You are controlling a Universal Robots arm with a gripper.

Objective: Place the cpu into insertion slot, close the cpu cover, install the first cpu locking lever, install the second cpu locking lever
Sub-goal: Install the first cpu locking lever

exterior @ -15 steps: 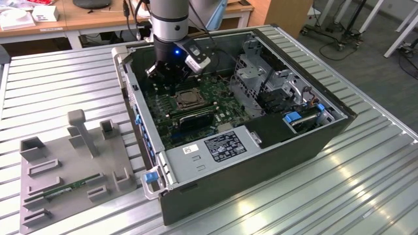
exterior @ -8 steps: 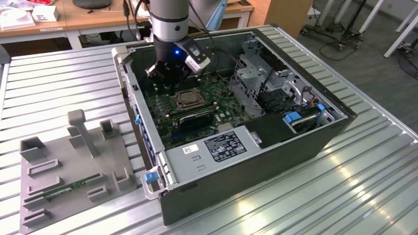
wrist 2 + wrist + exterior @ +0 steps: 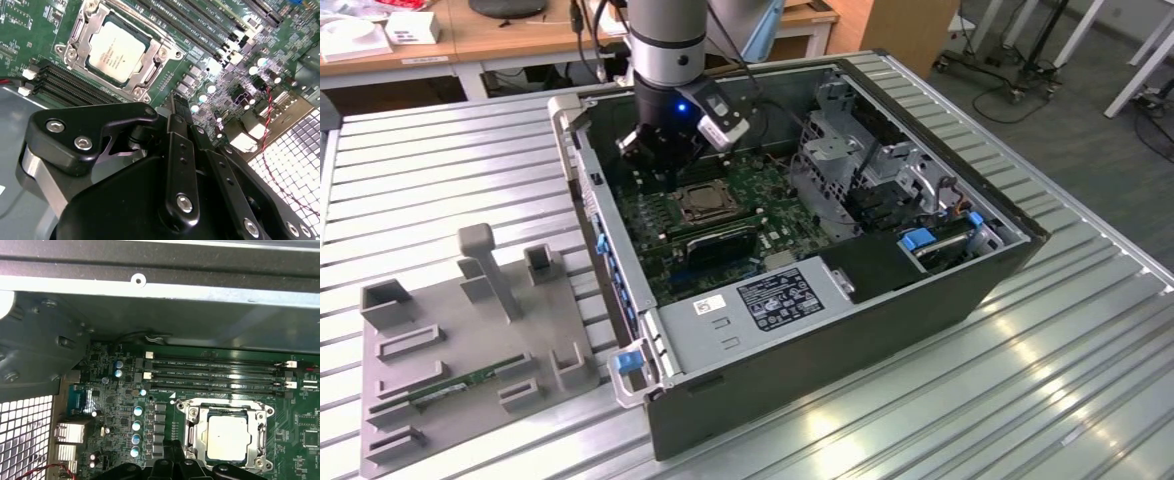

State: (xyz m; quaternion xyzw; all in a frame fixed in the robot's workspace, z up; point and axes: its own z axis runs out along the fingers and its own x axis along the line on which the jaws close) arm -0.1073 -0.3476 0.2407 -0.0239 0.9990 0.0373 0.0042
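Observation:
The cpu (image 3: 704, 203) (image 3: 117, 46) (image 3: 228, 437), a pale silver square, lies flat in the insertion slot (image 3: 703, 206) on the green motherboard. The cpu cover (image 3: 153, 58) (image 3: 197, 433), a silver frame, lies down around the chip with the chip showing through its window. My gripper (image 3: 663, 162) (image 3: 178, 104) (image 3: 175, 449) hovers just beside the socket, on its far side in the exterior view, apart from it. Its black fingers (image 3: 179, 120) are pressed together with nothing between them.
The motherboard sits inside an open computer case (image 3: 1014, 235) on a slatted metal table. Long black memory slots (image 3: 215, 375) run beside the socket. A drive cage (image 3: 847, 150) and a power supply (image 3: 761, 300) crowd the case. A grey fixture (image 3: 400, 400) at the exterior view's left holds a memory stick (image 3: 460, 383).

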